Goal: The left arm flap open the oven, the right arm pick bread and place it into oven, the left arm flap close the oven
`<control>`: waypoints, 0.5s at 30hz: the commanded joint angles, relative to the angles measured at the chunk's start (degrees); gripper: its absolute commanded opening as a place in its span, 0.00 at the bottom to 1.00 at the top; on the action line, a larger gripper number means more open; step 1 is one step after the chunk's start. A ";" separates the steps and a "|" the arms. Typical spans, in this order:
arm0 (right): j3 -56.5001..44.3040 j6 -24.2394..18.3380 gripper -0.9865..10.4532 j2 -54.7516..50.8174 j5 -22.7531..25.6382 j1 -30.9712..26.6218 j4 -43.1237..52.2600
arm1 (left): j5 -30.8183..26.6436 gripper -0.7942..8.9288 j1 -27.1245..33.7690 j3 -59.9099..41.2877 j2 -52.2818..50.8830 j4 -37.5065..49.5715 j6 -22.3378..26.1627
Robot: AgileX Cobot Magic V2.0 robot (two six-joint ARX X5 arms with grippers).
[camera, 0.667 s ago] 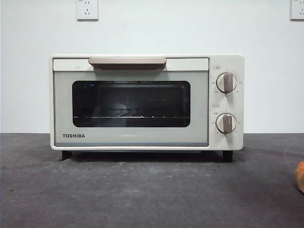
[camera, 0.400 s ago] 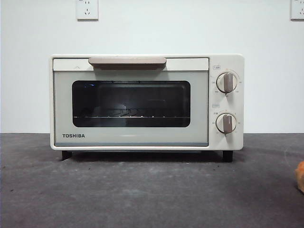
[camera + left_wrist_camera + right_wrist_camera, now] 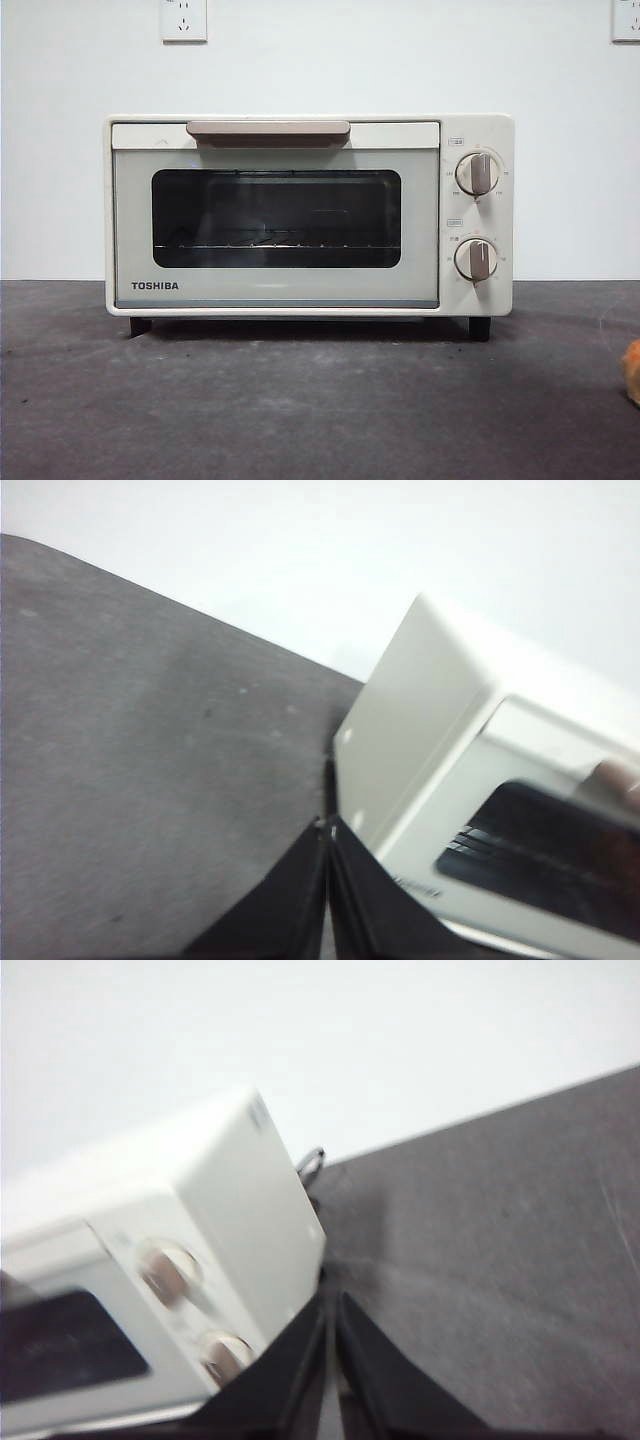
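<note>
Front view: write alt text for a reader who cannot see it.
A cream-white TOSHIBA toaster oven stands on a dark grey table with its door shut, its beige handle on top and two knobs on its right. A sliver of orange bread shows at the right edge; no arm is visible.
</note>
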 commanded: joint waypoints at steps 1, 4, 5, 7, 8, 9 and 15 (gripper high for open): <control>6.73 1.05 0.10 2.10 -0.85 0.00 -4.92 | 1.55 0.09 -0.11 5.97 3.80 -0.57 -1.90; 13.88 -0.37 0.10 5.35 -3.02 0.00 -9.05 | 3.21 0.09 -0.13 13.03 9.35 -3.58 -0.76; 16.39 -0.72 0.10 6.71 -3.69 0.00 -10.49 | 3.67 0.09 -0.17 15.58 11.50 -4.57 -0.13; 21.07 -1.62 0.10 9.51 -5.44 0.00 -13.29 | 4.63 0.09 -0.39 20.28 15.61 -5.62 0.57; 23.26 -2.25 0.10 10.93 -6.21 0.00 -14.58 | 5.31 0.09 -0.66 22.45 17.57 -5.84 0.92; 25.55 -3.02 0.10 12.44 -6.95 0.00 -15.93 | 6.19 0.09 -1.01 24.68 19.63 -6.08 1.14; 36.87 -9.42 0.10 20.46 -11.76 0.02 -23.45 | 15.23 0.09 -3.63 34.97 29.14 -8.81 3.45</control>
